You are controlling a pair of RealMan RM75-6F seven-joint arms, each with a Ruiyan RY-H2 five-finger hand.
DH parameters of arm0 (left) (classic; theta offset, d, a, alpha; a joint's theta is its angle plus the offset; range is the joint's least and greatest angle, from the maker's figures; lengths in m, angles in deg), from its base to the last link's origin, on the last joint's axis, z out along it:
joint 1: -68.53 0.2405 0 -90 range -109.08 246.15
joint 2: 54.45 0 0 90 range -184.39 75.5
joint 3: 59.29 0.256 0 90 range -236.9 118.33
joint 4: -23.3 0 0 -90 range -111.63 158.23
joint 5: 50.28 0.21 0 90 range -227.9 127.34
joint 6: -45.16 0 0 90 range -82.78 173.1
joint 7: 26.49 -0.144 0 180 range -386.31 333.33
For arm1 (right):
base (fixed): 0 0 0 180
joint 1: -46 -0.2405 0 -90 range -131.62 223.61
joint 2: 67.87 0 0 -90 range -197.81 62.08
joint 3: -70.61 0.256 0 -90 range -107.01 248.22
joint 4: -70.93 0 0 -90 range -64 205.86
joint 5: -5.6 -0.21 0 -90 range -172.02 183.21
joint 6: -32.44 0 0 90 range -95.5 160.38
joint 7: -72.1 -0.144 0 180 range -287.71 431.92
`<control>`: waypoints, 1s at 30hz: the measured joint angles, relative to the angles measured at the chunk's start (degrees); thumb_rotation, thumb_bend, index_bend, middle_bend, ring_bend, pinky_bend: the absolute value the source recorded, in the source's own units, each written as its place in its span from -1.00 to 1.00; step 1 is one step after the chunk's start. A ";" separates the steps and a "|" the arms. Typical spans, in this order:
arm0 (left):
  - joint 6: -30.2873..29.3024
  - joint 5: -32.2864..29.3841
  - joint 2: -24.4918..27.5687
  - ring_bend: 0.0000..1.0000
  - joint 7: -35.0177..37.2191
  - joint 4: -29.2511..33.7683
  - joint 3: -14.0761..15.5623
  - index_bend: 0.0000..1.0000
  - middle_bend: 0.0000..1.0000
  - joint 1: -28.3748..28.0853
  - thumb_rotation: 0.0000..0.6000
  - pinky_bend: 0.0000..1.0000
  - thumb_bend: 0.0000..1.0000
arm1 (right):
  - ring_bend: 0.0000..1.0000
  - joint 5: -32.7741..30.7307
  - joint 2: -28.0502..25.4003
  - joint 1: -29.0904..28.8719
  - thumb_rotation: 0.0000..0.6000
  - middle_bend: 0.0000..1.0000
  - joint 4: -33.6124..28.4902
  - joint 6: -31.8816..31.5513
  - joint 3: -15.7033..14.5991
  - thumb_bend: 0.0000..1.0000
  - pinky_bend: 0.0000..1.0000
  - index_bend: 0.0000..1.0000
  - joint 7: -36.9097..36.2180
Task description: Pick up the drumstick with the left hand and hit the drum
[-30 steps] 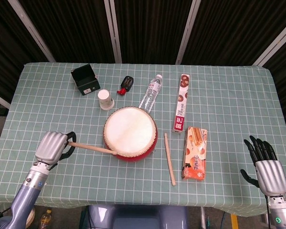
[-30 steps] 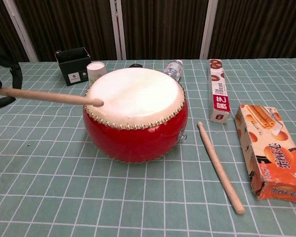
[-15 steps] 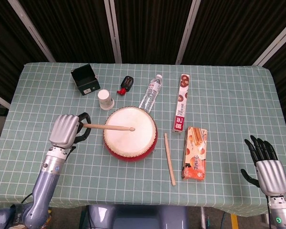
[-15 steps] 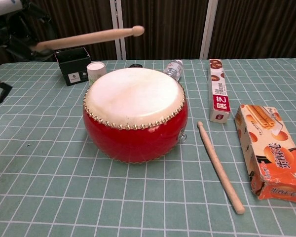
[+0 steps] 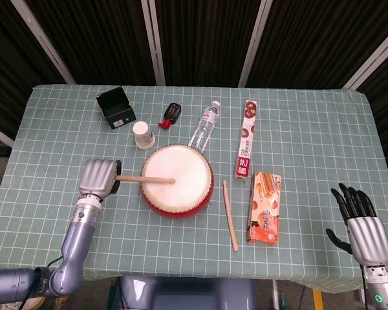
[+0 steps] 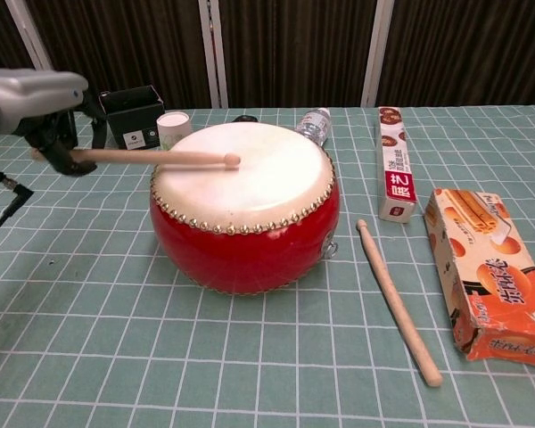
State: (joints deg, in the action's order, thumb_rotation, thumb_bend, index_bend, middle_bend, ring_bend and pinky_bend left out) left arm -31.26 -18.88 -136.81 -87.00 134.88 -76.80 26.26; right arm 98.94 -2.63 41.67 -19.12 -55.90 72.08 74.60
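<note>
Head view: left hand sits just left of the drum, fingers wrapped round the butt of the drumstick. Stick lies roughly level across the drumhead, tip near the middle of the skin. Half a second back the stick was angled higher with its tip further toward the right rim; now it has swung down and the hand has shifted a little lower on the tabletop. Right hand rests at the near right corner, fingers spread, holding nothing, unchanged. A second stick lies untouched right of the drum. Chest view: left hand clamped on the drumstick, which earlier pointed well above the drum; tip now at or just on the white skin, contact hard to confirm. Judgement: this is the downstroke landing, so the strike is essentially made.
</note>
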 measured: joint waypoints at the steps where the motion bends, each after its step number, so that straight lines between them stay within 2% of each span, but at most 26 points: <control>1: -0.15 -2.15 0.30 1.00 -1.53 0.32 0.03 0.57 1.00 -0.41 1.00 1.00 -0.04 | -1.00 0.08 0.02 0.02 1.00 -1.00 0.03 -0.14 0.00 -0.44 -0.84 -1.00 -0.06; 3: -0.50 -5.25 0.68 1.00 -3.59 0.79 -0.17 0.56 1.00 -0.64 1.00 1.00 -0.04 | -1.00 0.15 0.11 0.03 1.00 -1.00 0.18 -0.33 0.09 -0.44 -0.84 -1.00 -0.19; 5: -0.88 -5.68 0.91 1.00 -3.15 1.08 -0.43 0.56 1.00 -0.38 1.00 1.00 -0.04 | -1.00 0.06 0.14 0.02 1.00 -1.00 0.13 -0.24 0.09 -0.44 -0.84 -1.00 -0.48; 8: -1.71 -1.81 1.26 1.00 1.92 1.35 -0.73 0.56 1.00 0.44 1.00 1.00 -0.04 | -1.00 0.13 0.23 -0.01 1.00 -1.00 0.20 -0.23 0.09 -0.44 -0.84 -1.00 -0.32; 11: -2.81 7.48 1.54 1.00 9.99 1.48 -1.10 0.56 1.00 1.38 1.00 1.00 -0.04 | -1.00 0.16 0.29 -0.01 1.00 -1.00 0.21 -0.24 0.08 -0.44 -0.84 -1.00 -0.21; 15: -4.83 23.34 1.71 1.00 21.71 1.67 -2.10 0.56 1.00 2.44 1.00 1.00 -0.04 | -1.00 -0.02 0.24 0.00 1.00 -1.00 0.19 -0.24 0.16 -0.44 -0.84 -1.00 -0.45; 19: -6.40 32.02 1.41 1.00 29.07 1.45 -2.94 0.56 1.00 2.83 1.00 1.00 -0.04 | -1.00 0.00 0.23 -0.02 1.00 -1.00 0.21 -0.23 0.16 -0.44 -0.84 -1.00 -0.56; 23: -6.34 31.63 1.22 1.00 28.13 1.22 -2.92 0.56 1.00 2.83 1.00 1.00 -0.04 | -1.00 -0.14 0.14 -0.06 1.00 -1.00 0.00 -0.06 0.16 -0.44 -0.84 -1.00 -0.77; 30: -3.36 20.15 1.11 1.00 19.46 -0.27 -0.54 0.56 1.00 2.31 1.00 1.00 -0.04 | -1.00 0.04 -0.01 -0.04 1.00 -1.00 -0.16 0.01 -0.02 -0.44 -0.84 -1.00 -0.97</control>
State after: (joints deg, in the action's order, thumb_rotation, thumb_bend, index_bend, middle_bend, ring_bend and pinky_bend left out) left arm -34.62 1.27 -135.69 -67.54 134.61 -77.34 28.56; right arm 98.98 -2.65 41.63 -19.28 -55.89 72.06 73.63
